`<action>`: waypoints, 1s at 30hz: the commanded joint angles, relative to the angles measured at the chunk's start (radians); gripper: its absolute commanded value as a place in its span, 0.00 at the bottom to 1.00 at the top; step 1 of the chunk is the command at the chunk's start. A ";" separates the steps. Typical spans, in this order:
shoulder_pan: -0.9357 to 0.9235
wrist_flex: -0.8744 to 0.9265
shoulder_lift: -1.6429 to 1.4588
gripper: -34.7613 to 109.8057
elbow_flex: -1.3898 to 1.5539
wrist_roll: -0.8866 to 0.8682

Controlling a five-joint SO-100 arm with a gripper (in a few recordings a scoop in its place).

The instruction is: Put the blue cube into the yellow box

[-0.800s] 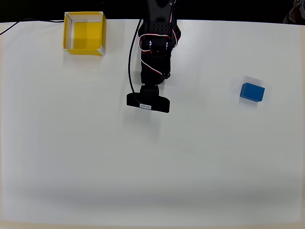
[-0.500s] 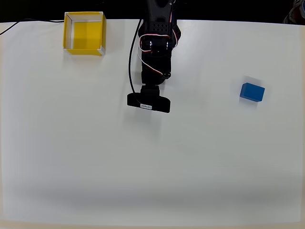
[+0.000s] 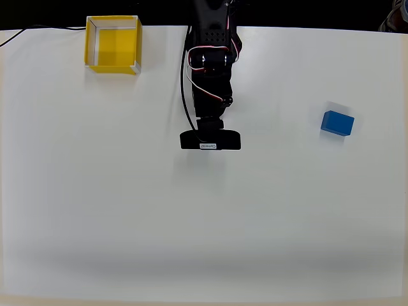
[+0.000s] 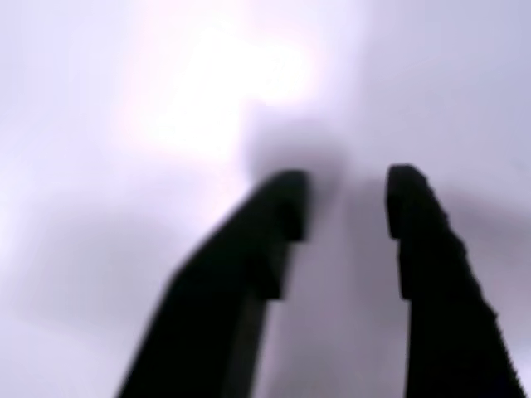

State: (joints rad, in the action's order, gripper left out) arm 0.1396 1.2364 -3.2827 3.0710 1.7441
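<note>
The blue cube (image 3: 337, 123) lies on the white table at the right in the overhead view. At the far left corner stands the yellow box (image 3: 113, 43), open-topped with nothing inside. My black arm (image 3: 209, 70) reaches down from the top centre and ends in the wrist camera block (image 3: 210, 140), roughly midway between the box and the cube, well apart from both. In the blurred wrist view my gripper (image 4: 344, 195) is open, a gap between its two dark fingers (image 4: 278, 215) and only bare table between them.
The white table (image 3: 204, 223) stretches wide below and to both sides of the arm. A thin black cable (image 3: 25, 30) runs along the far left edge. Beyond the far edge everything is dark.
The arm's wrist has swung a little to the right, toward the blue cube's side. The cube and the box have not moved.
</note>
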 commanded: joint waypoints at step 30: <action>1.020 -0.503 1.241 0.55 -1.012 -0.114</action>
State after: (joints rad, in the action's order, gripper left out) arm 1.1397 0.7701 -2.0724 2.2243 1.5953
